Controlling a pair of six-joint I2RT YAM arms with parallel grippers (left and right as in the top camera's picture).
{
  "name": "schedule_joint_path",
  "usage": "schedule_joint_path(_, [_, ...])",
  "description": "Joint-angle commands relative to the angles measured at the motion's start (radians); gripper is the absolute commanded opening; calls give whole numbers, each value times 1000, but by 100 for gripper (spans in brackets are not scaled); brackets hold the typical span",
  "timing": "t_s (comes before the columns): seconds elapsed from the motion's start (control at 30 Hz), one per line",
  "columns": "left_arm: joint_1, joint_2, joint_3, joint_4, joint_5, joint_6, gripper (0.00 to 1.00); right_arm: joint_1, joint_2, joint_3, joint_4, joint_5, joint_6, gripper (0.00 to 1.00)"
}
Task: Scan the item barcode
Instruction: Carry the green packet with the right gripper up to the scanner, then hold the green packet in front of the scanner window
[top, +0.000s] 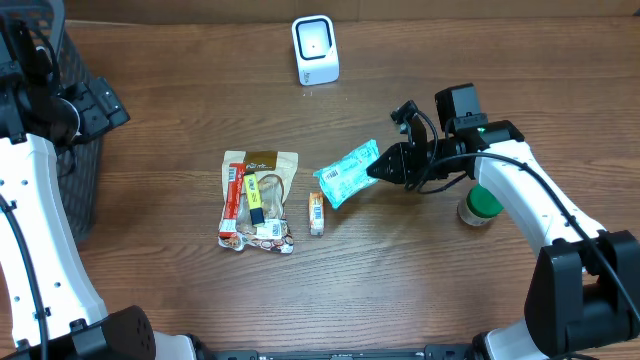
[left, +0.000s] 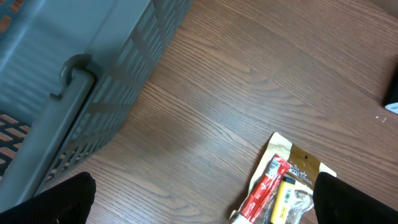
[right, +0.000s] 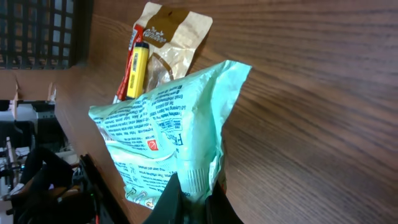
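- your right gripper (top: 380, 168) is clamped on one end of the mint-green packet (top: 347, 174); the wrist view shows the fingertips (right: 214, 208) pinching its bottom seam.
- the packet sits nearer your side than the white scanner (top: 315, 48) and a little to the scanner's right, well apart from it.
- the packet's free end points back toward the pile; its printed face is up in the overhead view. you can make out a barcode.
- your left gripper (left: 205, 196) has its jaws wide apart and holds nothing; both dark fingers (left: 68, 199) show at the bottom corners of its wrist view.
- that arm is far left of the scanner, over the edge of the dark grey basket (top: 85, 185).
- pile on the table (top: 200, 90), left of the scanner and nearer you: brown pouch (top: 264, 163) with a red stick (top: 232, 205) and a yellow item (top: 253, 197) lying on it.
- a small bar (top: 316, 213) lies just beside the pile, almost straight in front of the scanner, near the packet but not touching it.
- a green-capped jar (top: 480, 205) stands right of the scanner and nearer you, partly under your right arm.
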Motion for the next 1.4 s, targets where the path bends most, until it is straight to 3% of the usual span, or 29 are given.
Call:
schedule_joint_path(0.0, [2, -6, 17, 0, 3, 8, 100, -2, -24, 84, -12, 47, 19, 3])
schedule_joint_path(0.3, [2, -6, 17, 0, 3, 8, 100, 8, -7, 597, -249, 292, 20, 3])
schedule_joint_path(0.43, [2, -6, 17, 0, 3, 8, 100, 21, 12, 775, -249, 403, 6, 3])
schedule_joint_path(0.73, [2, -6, 17, 0, 4, 8, 100, 141, 82, 787, 12, 679, -181, 3])
schedule_joint_path(1.07, [2, -6, 17, 0, 3, 8, 100, 241, 348, 787, 286, 932, -404, 3])
schedule_joint_path(1.37, [2, -6, 17, 0, 3, 8, 100, 242, 570, 787, 720, 1092, -481, 3])
